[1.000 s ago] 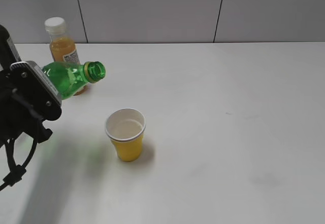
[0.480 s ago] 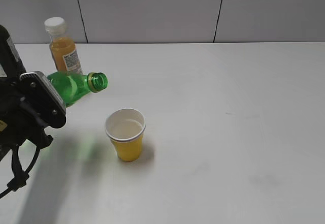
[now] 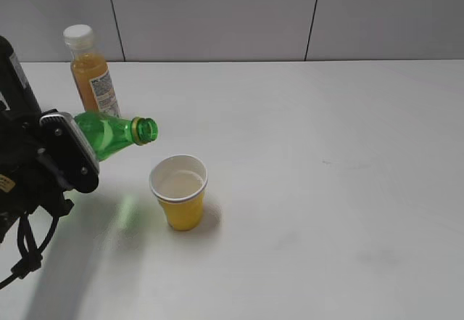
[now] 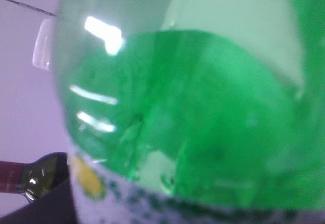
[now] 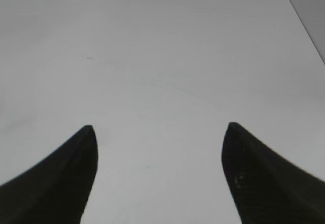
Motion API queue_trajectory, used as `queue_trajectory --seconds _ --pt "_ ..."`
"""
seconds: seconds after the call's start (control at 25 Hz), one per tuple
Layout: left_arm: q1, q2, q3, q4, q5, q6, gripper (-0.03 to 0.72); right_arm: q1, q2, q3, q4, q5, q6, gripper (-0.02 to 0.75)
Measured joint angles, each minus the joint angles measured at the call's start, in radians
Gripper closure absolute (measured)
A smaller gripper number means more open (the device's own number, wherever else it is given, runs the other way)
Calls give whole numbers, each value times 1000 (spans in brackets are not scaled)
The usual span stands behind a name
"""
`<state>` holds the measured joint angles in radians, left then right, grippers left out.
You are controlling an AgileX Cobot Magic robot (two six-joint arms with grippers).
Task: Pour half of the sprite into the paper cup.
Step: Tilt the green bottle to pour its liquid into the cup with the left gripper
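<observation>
Sprite (image 3: 109,133) tilted near horizontal, open mouth twd 3 o'clock, just up-left of paper cup (image 3: 179,191); cup upright on table (image 3: 326,189), empty inside. Juice bottle (image 3: 91,70) at 12 o'clock of sprite, capped, orange contents. L gripper (image 3: 61,162) clamps sprite body. L wrist cam: mostly green plastic, label edge. R gripper (image 5: 157,132) fingers spread wide, holding nothing, bare table below.

An orange-juice bottle (image 3: 90,69) with a white cap stands upright near the far left edge of the white table (image 3: 326,189), close to the grey panelled wall (image 3: 217,15) (its label is too small to read). In the left wrist view, a dark bottle (image 4: 38,172) lies blurred at the lower left.
</observation>
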<state>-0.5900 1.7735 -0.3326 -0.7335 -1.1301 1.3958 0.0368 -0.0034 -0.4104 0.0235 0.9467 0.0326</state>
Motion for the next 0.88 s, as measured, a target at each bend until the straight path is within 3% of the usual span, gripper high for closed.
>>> queue_trajectory --seconds 0.88 --pt "0 19 -43 -25 -16 188 241 0 0 0 0 0 0 164"
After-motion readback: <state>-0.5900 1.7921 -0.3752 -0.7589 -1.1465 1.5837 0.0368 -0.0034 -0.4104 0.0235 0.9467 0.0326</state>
